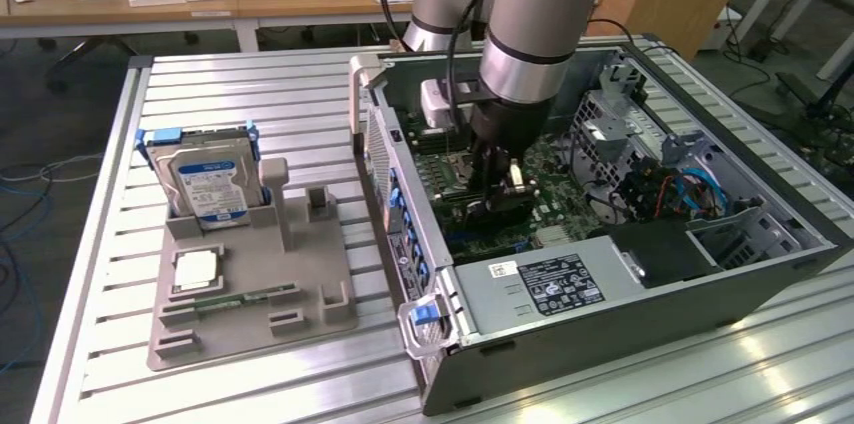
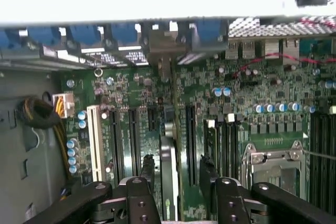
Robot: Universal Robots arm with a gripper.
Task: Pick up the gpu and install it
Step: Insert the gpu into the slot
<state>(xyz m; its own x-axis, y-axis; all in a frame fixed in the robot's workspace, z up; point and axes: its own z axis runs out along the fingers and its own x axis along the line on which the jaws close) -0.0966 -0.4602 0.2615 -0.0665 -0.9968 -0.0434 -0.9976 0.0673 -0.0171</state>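
Gripper: inside the case, fingers apart, clamping nothing.
Gpu: on edge between those fingers, over motherboard slots.
Case: open, 3 o'clock on the bench, exterior view.

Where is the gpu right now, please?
In the wrist view the gpu stands edge-on right at the hand, by the motherboard's slots inside the computer case.
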